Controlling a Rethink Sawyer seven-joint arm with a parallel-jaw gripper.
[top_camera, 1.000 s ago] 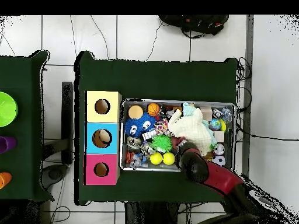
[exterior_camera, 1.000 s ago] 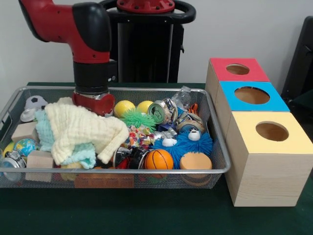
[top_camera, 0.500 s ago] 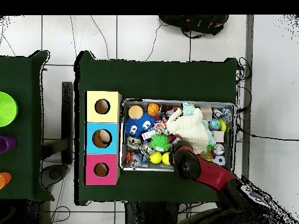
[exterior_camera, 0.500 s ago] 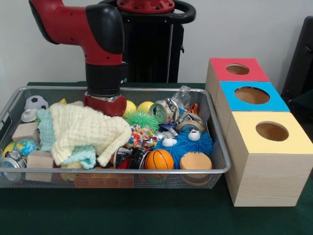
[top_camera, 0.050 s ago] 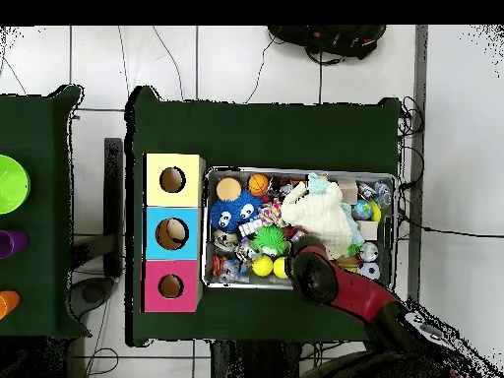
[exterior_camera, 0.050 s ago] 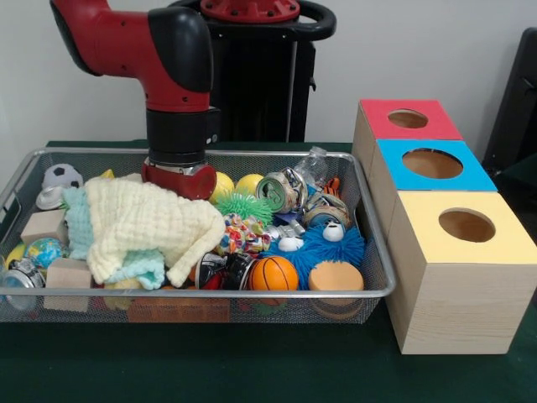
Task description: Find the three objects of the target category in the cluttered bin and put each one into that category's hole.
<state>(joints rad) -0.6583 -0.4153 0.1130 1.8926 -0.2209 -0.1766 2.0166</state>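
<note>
Pincer (exterior_camera, 0.050 s ago: 178, 186) sits low in the wire mesh bin (exterior_camera, 0.050 s ago: 252, 293), behind the cream knitted cloth (exterior_camera, 0.050 s ago: 147, 225); fingers hidden, can't tell whether it grips anything. Two yellow balls (exterior_camera, 0.050 s ago: 235, 184) lie just beside it, against the green spiky ball (exterior_camera, 0.050 s ago: 239, 204). Wooden box with red, blue, yellow holed tops (exterior_camera, 0.050 s ago: 436, 168) stands beside the bin on the green desk (exterior_camera, 0.050 s ago: 252, 369).

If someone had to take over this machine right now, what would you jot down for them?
Gripper: low in the wire bin, behind the cream cloth; whether it is open or holding anything cannot be seen.
Things: balls, cans, blocks and fuzzy toys all lie in the bin; the cloth covers part of them.
Boxes: red hole, blue hole, yellow hole stand beside the bin; nothing shows in them.
Done: no delivery visible.
Left: find three target objects, drop each in.
</note>
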